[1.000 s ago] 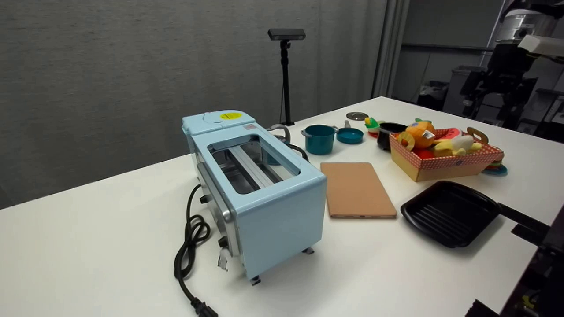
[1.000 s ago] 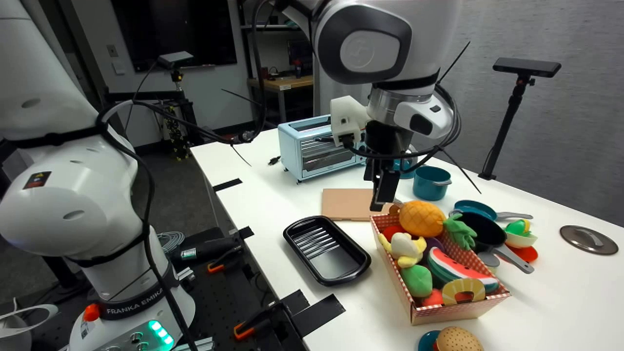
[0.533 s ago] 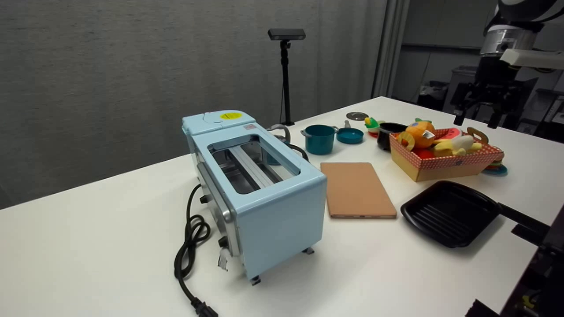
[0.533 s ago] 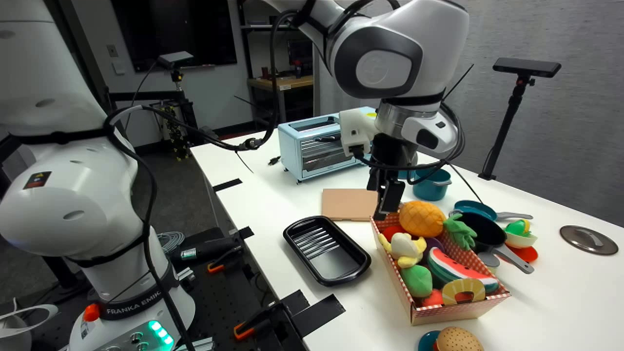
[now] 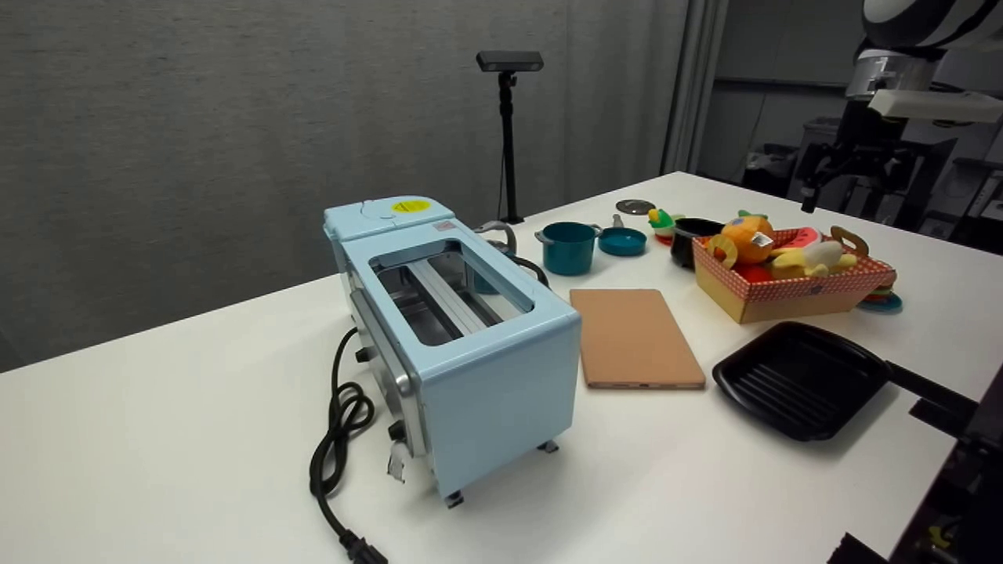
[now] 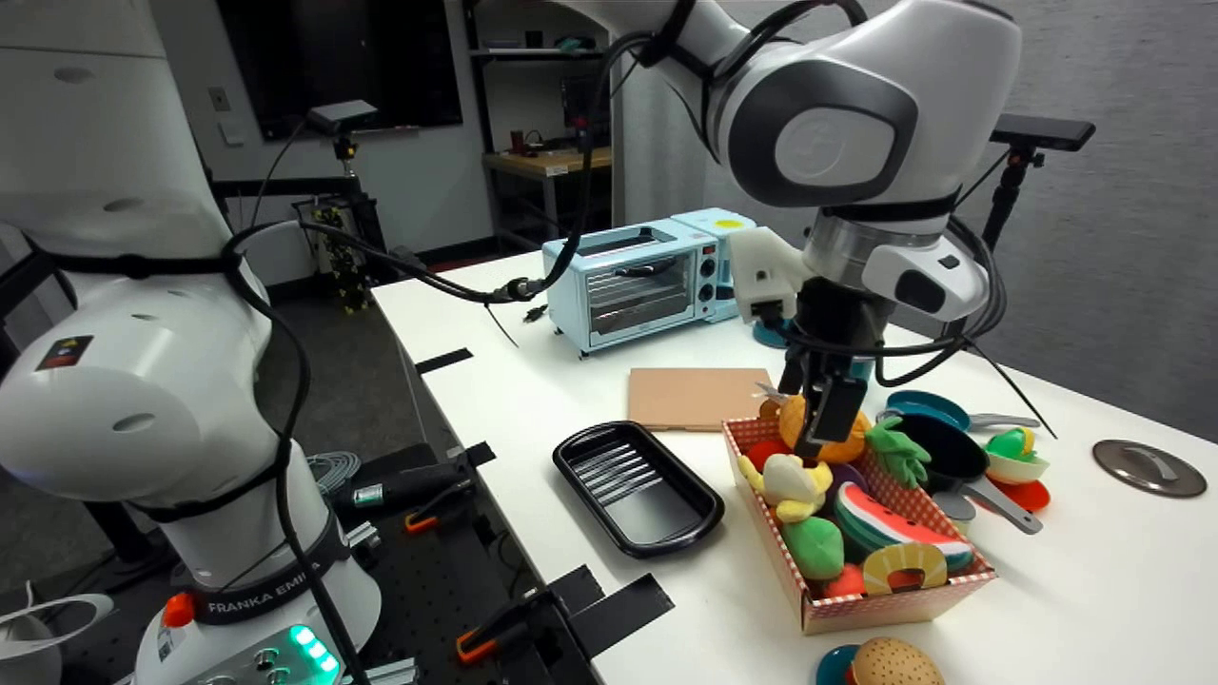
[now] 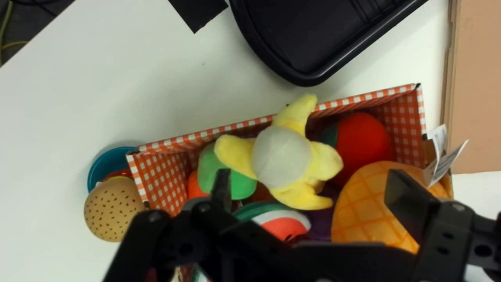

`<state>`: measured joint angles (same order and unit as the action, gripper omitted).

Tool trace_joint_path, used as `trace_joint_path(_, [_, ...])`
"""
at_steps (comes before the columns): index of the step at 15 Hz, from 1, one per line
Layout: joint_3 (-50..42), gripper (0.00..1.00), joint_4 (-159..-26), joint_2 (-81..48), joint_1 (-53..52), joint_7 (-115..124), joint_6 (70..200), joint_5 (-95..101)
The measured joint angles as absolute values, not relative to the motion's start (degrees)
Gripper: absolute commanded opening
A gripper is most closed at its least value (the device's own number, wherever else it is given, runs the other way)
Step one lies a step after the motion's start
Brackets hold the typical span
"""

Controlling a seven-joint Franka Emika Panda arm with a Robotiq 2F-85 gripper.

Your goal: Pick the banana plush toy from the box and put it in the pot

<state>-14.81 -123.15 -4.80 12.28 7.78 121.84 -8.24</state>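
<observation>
The banana plush toy (image 7: 281, 158), yellow peel round a pale middle, lies on top of other toys in the box. One peel flap rests over the box's rim. It also shows in both exterior views (image 5: 811, 257) (image 6: 792, 487). The box (image 7: 219, 131) is tan with a red checked lining and also shows in an exterior view (image 6: 885, 611). My gripper (image 7: 309, 179) is open and empty. Its jaws stand wide apart, above the box (image 6: 809, 440). The teal pot (image 5: 569, 251) stands upright on the table; in an exterior view it is mostly hidden behind my gripper.
Toys around the banana include a pineapple (image 7: 372, 203), a watermelon slice (image 6: 894, 528) and a green toy (image 6: 815, 549). A black grill pan (image 6: 639, 490) lies beside the box. A brown board (image 5: 639, 338), a blue toaster (image 5: 486, 368) and a black pot (image 6: 937, 452) stand nearby.
My gripper has moved down and across over the box, now in front of the pineapple in an exterior view. It stays open. The toys, box and pot have not moved.
</observation>
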Motion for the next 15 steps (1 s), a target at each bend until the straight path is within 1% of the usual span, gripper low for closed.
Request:
trace_joint_path(11, [-13.5, 0.99, -116.9, -18.1, 12.5, 11.4, 121.8, -8.2])
trace_joint_path(12, [-13.2, 0.75, -116.7, -19.0, 12.3, 11.9, 121.8, -8.2])
trace_joint_path(13, [-12.9, 0.75, -116.5, -19.8, 12.1, 12.3, 121.8, -8.2])
trace_joint_path(14, [-12.7, 0.71, -116.3, -20.5, 11.9, 12.8, 121.8, -8.0])
trace_joint_path(15, [-12.5, 0.64, -116.1, -21.0, 11.7, 13.2, 121.8, -7.8])
